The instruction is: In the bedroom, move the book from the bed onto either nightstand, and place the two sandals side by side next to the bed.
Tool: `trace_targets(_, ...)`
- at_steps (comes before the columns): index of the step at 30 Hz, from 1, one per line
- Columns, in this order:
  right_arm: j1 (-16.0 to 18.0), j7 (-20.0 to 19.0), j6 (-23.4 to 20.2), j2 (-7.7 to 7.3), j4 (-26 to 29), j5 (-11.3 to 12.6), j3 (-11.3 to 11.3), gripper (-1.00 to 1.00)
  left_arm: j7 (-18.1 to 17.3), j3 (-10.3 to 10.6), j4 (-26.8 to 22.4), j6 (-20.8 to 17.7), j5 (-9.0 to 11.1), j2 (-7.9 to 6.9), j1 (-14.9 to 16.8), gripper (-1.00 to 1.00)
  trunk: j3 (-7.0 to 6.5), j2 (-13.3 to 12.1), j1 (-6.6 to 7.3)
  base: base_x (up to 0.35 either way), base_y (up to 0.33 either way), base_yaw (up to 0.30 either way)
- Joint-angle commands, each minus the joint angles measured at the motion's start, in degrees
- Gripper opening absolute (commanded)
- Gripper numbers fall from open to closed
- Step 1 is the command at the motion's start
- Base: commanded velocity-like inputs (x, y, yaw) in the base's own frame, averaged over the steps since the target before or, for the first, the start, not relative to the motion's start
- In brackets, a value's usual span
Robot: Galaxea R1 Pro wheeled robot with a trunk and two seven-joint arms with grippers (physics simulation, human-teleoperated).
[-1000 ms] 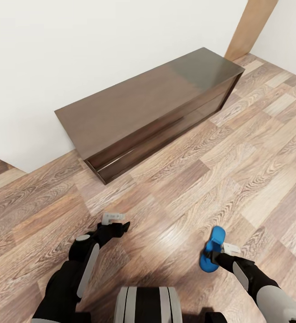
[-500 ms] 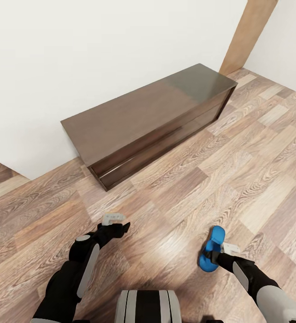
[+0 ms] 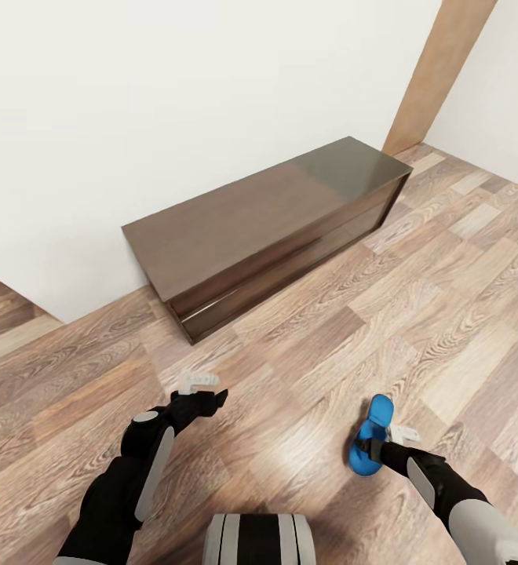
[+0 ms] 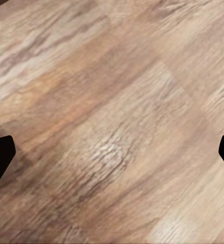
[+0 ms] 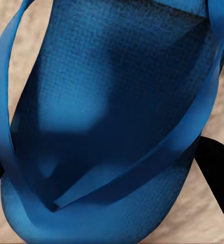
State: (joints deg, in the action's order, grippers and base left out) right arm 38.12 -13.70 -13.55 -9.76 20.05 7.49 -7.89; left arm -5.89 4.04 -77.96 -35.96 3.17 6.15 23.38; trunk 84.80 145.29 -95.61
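Right gripper (image 3: 369, 449) clamps a blue sandal (image 3: 371, 434) low over the plank floor (image 3: 416, 314). Left gripper (image 3: 204, 391) holds nothing, fingers spread wide. Long dark bench (image 3: 267, 227) against white wall (image 3: 173, 102) ahead.

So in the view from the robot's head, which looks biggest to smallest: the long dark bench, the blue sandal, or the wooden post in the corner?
1. The dark bench, by far the largest.
2. The wooden post, tall and narrow, cut off by the picture's top edge.
3. The blue sandal, smallest, though nearest the camera, held in the right gripper.
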Motion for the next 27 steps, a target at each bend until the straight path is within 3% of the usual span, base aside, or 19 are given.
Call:
trace_targets(1,0.01,-0.05,0.02,0.0,-0.01,-0.02,0.0,-1.0,0.0,0.0,0.0,0.01,-0.01,0.0,0.0,1.0,-0.23,-0.02,0.02,0.0,0.0,0.016)
trace_targets(16,-0.06,0.11,-0.07,0.0,1.75,-0.02,-0.06,-1.0,0.0,0.08,0.0,-0.03,-0.02,0.0,0.0,1.0,-3.55,-0.22,0.41,0.0,0.0,0.024)
trace_targets(17,-0.06,0.1,-0.54,0.0,1.8,-0.02,0.0,-1.0,0.09,-0.15,6.57,0.07,-0.13,-0.17,0.0,1.0,-3.77,-0.23,0.43,0.0,0.0,0.278)
trace_targets(18,-0.06,0.09,-0.57,0.0,1.82,-0.02,0.04,-1.0,0.24,-0.59,8.15,0.29,-0.16,-0.2,0.0,1.0,-4.0,-0.24,0.46,0.0,0.0,0.279)
trace_targets(27,-0.08,-0.04,-0.87,0.0,6.11,-0.11,0.11,-1.0,0.52,-4.8,14.71,2.44,-0.11,-0.34,0.0,1.0,-5.99,-0.36,0.69,0.0,0.0,0.28)
